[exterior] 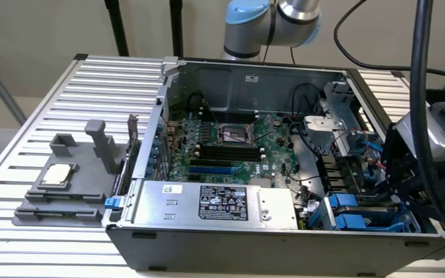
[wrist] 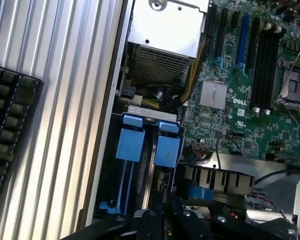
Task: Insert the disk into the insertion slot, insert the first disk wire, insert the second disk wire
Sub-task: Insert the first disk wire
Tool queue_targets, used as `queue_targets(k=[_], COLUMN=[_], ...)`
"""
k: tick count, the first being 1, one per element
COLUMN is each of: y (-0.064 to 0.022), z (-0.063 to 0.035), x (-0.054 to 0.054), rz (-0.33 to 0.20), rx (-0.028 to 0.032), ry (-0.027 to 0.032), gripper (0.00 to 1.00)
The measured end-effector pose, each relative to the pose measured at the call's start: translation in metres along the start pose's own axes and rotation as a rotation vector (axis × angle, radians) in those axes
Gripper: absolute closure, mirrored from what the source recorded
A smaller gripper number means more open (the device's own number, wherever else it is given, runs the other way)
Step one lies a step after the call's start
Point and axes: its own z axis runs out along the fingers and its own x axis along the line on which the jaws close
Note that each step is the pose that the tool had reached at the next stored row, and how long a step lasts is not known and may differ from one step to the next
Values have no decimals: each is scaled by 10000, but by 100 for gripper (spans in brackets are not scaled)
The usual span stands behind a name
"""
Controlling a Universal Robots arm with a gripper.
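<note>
The insertion slot (exterior: 361,214) is the grey-metal drive bay in the open computer case's front corner, at the exterior view's right. Two bright blue plastic pieces (wrist: 130,145) (wrist: 167,150) stand side by side in the bay (wrist: 140,112), with a thin grey edge between them. The disk's silver face and white label are hidden, so I cannot tell if it sits there. My gripper (wrist: 162,220) is a black shape hanging just over the bay's end, and it also reaches down into that corner (exterior: 393,182). Loose red and blue wires (exterior: 365,149) lie beside the bay.
The large silver box with a black label (exterior: 218,202) fills the case's front. The motherboard (exterior: 230,142) lies behind it. A grey fixture (exterior: 64,185) holding a small chip stands on the slatted table (exterior: 21,139). A black keyboard (wrist: 7,125) lies beside the case.
</note>
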Motion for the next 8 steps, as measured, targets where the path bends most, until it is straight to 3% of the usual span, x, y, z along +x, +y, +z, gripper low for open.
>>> queue_targets(k=[8], y=[-6], z=[35], x=[-35], rz=[199], rx=[-3], ry=[250], gripper=[83])
